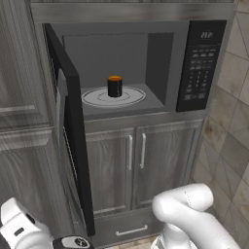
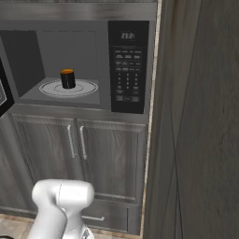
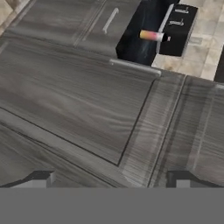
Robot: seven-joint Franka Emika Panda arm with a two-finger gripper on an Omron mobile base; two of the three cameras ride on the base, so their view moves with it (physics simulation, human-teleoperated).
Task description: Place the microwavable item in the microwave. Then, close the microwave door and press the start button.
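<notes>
The small dark cup w/ orange top (image 1: 115, 86) is seen standing upright on the round glass turntable (image 1: 129, 98) inside the microwave (image 1: 160, 68), roughly mid-plate, nothing touching it. In the right base view the same cup (image 2: 67, 78) is set at about the plate's centre (image 2: 84, 88). It's well apart from the gripper (image 3: 112, 178), which isn't near the cavity at all.

The microwave door (image 1: 73, 141) is swung wide open to the left, seen edge-on in the left base view. The black keypad panel (image 1: 198, 65) w/ its lit display (image 2: 127, 35) sits to the right of the cavity.

Fingers: both dark tips (image 3: 41, 178) are spread wide, one at each side of the hand view's bottom, nothing pinched btw them. Grey wooden cabinet panelling (image 3: 78, 100) is what's faced straight ahead of the tips, close up. Further beyond the fingers, a dark countertop (image 3: 140, 43) can be made out, w/ a slim pink-orange bottle (image 3: 152, 35) standing upright and a black toaster (image 3: 177, 30) just beside it.

Below the microwave, two grey cabinet doors (image 1: 141, 165) w/ silver bar handles and a drawer (image 1: 129, 228) under them are visible. Tiled wall (image 1: 233, 121) is seen to the right in the left base view.
</notes>
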